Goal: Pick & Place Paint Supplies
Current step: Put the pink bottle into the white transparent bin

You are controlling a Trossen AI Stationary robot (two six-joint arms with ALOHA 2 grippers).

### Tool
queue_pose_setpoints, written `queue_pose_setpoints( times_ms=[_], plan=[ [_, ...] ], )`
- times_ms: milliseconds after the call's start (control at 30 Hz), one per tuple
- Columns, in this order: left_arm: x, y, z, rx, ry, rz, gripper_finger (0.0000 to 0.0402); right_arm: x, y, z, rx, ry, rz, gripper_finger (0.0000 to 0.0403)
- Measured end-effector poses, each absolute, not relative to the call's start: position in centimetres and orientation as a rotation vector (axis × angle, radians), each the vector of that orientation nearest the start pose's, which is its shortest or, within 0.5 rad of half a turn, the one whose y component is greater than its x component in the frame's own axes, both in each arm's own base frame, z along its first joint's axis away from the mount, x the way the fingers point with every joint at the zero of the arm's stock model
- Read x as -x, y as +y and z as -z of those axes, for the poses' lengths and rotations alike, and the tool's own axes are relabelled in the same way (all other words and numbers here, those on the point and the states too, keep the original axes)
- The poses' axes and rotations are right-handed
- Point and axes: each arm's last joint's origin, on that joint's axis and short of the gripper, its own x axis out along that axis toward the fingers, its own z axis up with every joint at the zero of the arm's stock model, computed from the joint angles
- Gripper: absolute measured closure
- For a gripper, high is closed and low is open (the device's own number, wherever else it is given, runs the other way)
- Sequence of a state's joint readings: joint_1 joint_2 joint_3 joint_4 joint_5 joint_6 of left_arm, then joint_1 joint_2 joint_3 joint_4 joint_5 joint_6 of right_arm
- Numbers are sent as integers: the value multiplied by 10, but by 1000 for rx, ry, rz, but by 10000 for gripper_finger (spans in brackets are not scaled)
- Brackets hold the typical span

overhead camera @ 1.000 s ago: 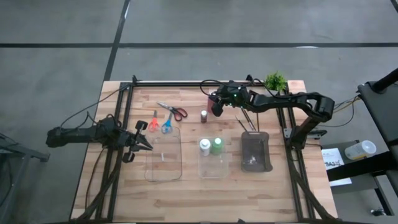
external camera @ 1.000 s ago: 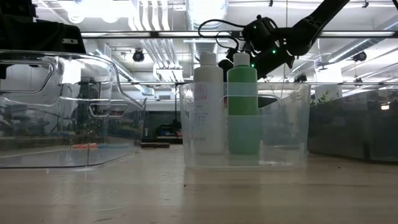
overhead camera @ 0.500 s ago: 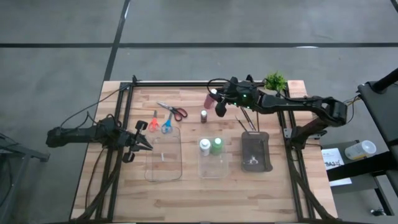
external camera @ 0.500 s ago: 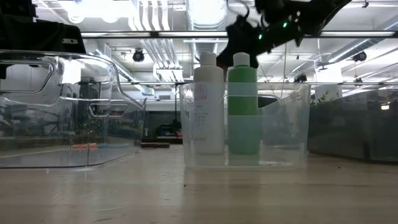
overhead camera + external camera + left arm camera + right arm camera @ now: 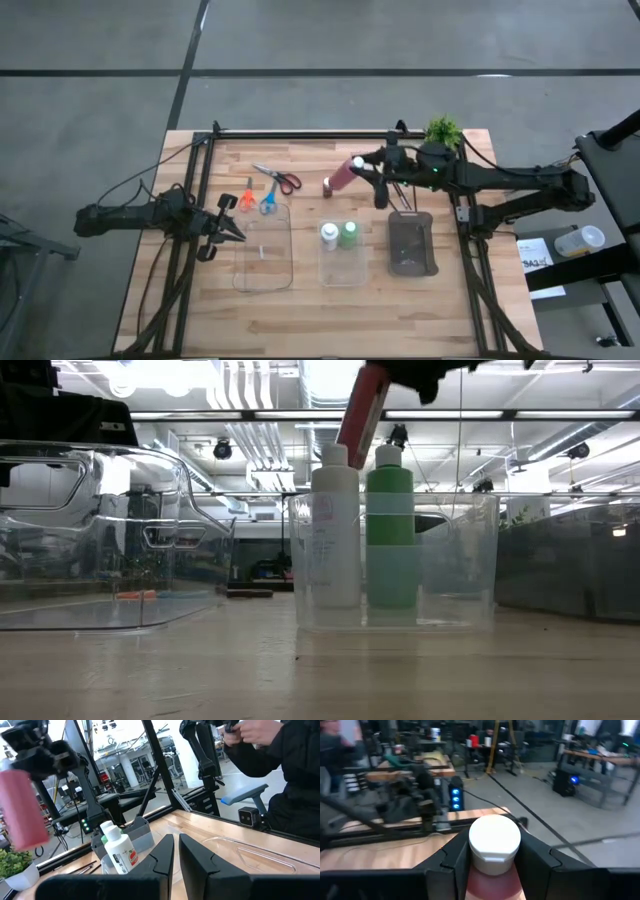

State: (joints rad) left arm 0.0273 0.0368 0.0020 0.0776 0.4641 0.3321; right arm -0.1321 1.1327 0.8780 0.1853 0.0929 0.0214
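Left gripper (image 5: 232,228) waits at the table's nine o'clock side, fingers nearly together and holding nothing, tips over the left edge of the clear tray (image 5: 263,250). Just beyond it, toward twelve o'clock, lie the orange scissors (image 5: 246,197) and blue scissors (image 5: 268,200), with the red scissors (image 5: 277,178) farther back. None is in a tray.

At table centre, the middle clear bin (image 5: 343,261) holds the white bottle (image 5: 329,235) and green bottle (image 5: 348,234), upright and side by side. A small brownish bottle (image 5: 327,186) appears to stand on the wood at its twelve o'clock, mostly in view beside the carried one.

Right gripper (image 5: 365,170) is clamped on the red bottle (image 5: 343,174), gripping near the white cap; the wrist view confirms fingers on both sides below the cap. The bottle is airborne and tilted, base toward nine o'clock, above the bin's far edge in the low view.

Judgement: transport to the bin is under way. To do it well, bring the bottle upright before descent, centre it over free floor beside the two standing bottles, lower until seated, then open.

Toward three o'clock: dark grey tray (image 5: 412,243), paintbrushes (image 5: 398,192), potted plant (image 5: 442,131).
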Motion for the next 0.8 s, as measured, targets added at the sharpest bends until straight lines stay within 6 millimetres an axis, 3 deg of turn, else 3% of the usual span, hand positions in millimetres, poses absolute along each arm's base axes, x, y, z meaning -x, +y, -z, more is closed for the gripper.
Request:
queue_pose_setpoints(
  times_ms=[300,800],
  plan=[
    [-97,-10,-169,-337,-114,426,366,-239,5,-345,-22,32,64,278],
    [-97,-10,-169,-337,-114,426,366,-238,53,-337,-60,97,-130,278]
  ],
)
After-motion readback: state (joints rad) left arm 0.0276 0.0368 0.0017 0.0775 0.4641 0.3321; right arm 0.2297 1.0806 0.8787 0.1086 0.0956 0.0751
